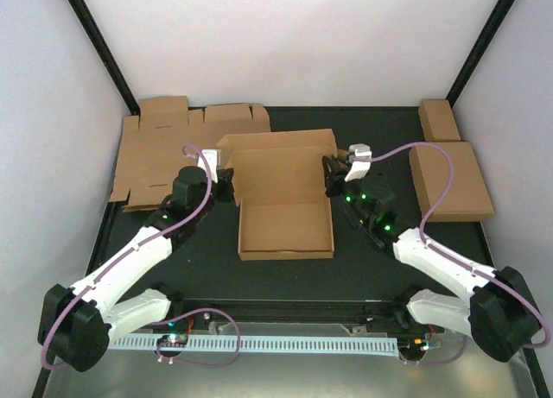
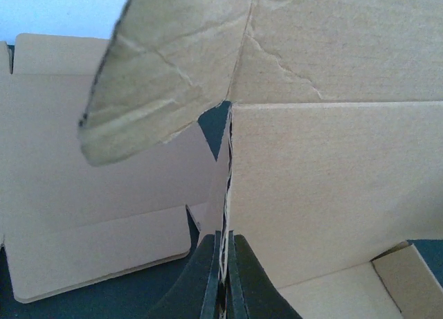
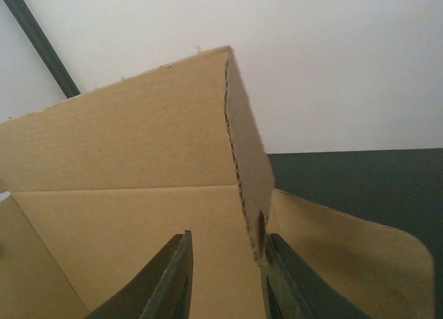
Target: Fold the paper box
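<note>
One paper box (image 1: 285,199), partly folded, is sitting on the single tabletop (image 1: 207,268). Two other brown boxes are lying at the right: one small oblong box (image 1: 439,119) and one larger flat box (image 1: 449,180). Cardboard sheets (image 1: 160,156) are lying flat at the left; whether one or two is not showing clearly. Two arms are reaching in, the left arm (image 1: 130,260) and the right arm (image 1: 441,264), each carrying one claw: left claw (image 1: 228,186), right claw (image 1: 332,178).
</note>
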You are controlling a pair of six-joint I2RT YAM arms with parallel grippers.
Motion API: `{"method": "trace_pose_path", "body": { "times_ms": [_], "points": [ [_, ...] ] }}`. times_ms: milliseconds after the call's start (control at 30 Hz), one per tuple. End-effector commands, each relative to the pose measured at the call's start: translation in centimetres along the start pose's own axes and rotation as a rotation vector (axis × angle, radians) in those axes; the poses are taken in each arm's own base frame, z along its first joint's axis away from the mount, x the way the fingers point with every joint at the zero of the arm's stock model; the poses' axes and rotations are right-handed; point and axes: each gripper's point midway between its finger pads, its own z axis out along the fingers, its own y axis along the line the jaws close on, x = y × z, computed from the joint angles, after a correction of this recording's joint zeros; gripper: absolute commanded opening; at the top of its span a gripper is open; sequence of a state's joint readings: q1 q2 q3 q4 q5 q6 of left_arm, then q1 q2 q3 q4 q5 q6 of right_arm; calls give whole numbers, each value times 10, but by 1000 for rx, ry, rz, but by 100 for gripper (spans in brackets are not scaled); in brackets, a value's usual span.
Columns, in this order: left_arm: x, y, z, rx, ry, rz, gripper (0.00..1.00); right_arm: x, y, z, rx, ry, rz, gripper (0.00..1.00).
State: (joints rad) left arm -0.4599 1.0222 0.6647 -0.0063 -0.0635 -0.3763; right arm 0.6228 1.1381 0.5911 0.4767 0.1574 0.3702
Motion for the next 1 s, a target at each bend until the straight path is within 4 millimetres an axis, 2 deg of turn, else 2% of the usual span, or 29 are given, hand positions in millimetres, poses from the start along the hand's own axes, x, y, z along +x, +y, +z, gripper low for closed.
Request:
{"method": "trace_pose_path", "body": {
  "times_ms": [0, 67, 100, 133, 167, 367, 600, 700, 967],
  "points": [
    [-18, -14, -5, 61, -68, 25, 1, -12, -6, -15, 48, -14, -61, 31],
    [-20, -19, -6, 83, -68, 78, 2, -10, -2, -20, 13, 35, -109, 40],
    [-20, -19, -7, 84, -64, 96, 2, -9, -3, -22, 9, 59, -122, 58],
    [-20, -20, -7, 85, -60, 113, 2, -8, -4, -26, 7, 75, -125, 69],
    [-20, -20, -7, 85, -57, 128, 1, -5, -6, -30, 4, 98, -130, 76],
    [-10, -23, -7, 112, -19, 203, 4, -13, -22, -51, -9, 154, -129, 100],
    [3, -19, -7, 105, 8, 218, 7, -11, -41, -63, -56, 225, -66, 100],
    [2, -18, -9, 102, 2, 212, 13, -13, -46, -68, -48, 196, -25, 100],
    [-3, -13, -20, 72, -10, 201, 54, -14, -47, -72, -59, 141, -39, 100]
  ]
}}
